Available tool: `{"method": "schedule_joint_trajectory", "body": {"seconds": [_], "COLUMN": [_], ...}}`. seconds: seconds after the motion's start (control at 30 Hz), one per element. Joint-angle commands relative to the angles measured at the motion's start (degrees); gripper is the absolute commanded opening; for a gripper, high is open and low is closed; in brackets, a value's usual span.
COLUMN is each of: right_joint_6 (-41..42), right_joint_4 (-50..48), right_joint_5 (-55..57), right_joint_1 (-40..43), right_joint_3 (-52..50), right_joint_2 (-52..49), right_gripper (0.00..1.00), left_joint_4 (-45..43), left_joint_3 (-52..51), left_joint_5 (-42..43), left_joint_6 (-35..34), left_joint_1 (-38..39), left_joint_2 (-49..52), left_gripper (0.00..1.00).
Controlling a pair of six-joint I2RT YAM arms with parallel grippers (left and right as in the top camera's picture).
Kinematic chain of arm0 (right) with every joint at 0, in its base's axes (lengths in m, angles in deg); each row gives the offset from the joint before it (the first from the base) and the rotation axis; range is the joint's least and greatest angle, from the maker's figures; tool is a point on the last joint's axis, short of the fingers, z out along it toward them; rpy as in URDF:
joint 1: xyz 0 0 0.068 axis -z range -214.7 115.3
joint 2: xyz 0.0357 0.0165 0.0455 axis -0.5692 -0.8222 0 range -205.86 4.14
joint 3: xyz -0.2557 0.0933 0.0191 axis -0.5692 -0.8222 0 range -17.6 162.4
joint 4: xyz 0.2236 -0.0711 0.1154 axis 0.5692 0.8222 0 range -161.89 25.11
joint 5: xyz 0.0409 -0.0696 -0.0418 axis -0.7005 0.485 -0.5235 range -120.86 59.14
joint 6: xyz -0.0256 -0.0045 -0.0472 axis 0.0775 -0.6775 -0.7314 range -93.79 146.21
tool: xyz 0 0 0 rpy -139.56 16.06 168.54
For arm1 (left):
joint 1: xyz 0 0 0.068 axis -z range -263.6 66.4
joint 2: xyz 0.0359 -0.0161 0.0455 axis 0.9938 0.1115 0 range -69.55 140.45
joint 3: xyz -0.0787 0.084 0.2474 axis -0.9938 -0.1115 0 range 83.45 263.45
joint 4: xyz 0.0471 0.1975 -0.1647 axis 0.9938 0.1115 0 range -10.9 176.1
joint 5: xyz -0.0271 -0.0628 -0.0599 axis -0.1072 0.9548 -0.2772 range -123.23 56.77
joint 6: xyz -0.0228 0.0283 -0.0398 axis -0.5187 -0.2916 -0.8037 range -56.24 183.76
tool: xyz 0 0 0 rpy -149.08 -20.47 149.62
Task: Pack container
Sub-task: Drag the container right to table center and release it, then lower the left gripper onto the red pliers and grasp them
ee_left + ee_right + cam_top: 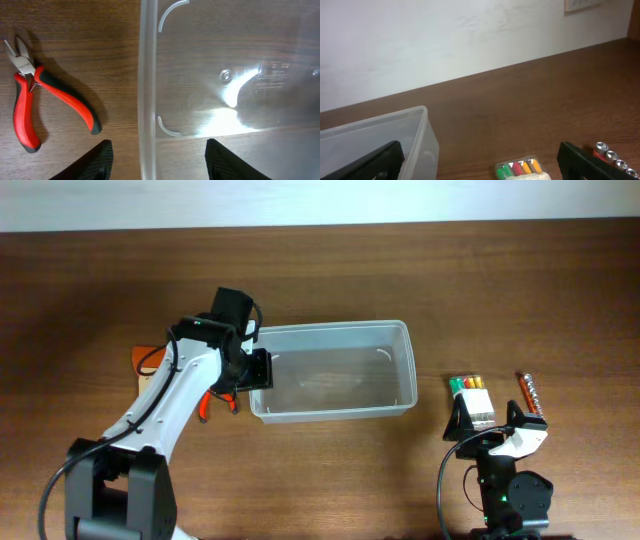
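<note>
The left tool (157,165) is hovering with its fingers spread wide across the end wall of the container (148,75), one finger outside and one inside, while red pliers (22,115) are lying on the desk (90,40) just outside that wall. The right tool (480,165) is also standing spread and holding nothing, with a pack of coloured batteries (520,169) lying just ahead of it.

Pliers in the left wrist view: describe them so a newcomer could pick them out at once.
Find the clear container in the middle of the overhead view and go to the short end where the left gripper hovers. Just outside that wall, on the table, lie the pliers. No other item has two curved red-and-black handles and a small metal nose.
</note>
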Motion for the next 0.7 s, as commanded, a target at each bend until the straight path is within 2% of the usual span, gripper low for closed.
{"method": "schedule_joint_trajectory", "body": {"seconds": [0.0, 0.13, 0.33, 0.47, 0.6, 0.67], "right_joint_6": [-0.07, -0.07, -0.07, -0.07, -0.07, -0.07], "right_joint_4": [0.28, 0.28, 0.28, 0.28, 0.28, 0.28], "right_joint_5": [0.28, 0.28, 0.28, 0.28, 0.28, 0.28], "right_joint_1": [0.15, 0.15, 0.15, 0.15, 0.15, 0.15], "right_joint_3": [-0.37, -0.37, -0.37, -0.37, -0.37, -0.37], "right_joint_2": [0.33, 0.33, 0.33, 0.33, 0.33, 0.33], "right_gripper": [0.99, 0.99, 0.99, 0.99, 0.99, 0.99], "left_joint_4": [0.46, 3.54, 9.79, 13.81, 16.94, 17.42], "left_joint_3": [3.21, 9.11, 16.33, 16.59, 14.49, 12.04], "left_joint_5": [-0.87, -0.90, -2.40, -3.13, -7.91, -8.61], "left_joint_6": [0.46, 0.26, 0.26, 0.15, 0.28, 0.35], "left_joint_1": [-0.98, -3.23, -7.13, -9.60, -9.66, -9.18], "left_joint_2": [-1.66, -2.62, -3.78, -4.44, -4.39, -4.39], "left_gripper": [0.62, 0.62, 0.71, 0.71, 0.71, 0.75]}}
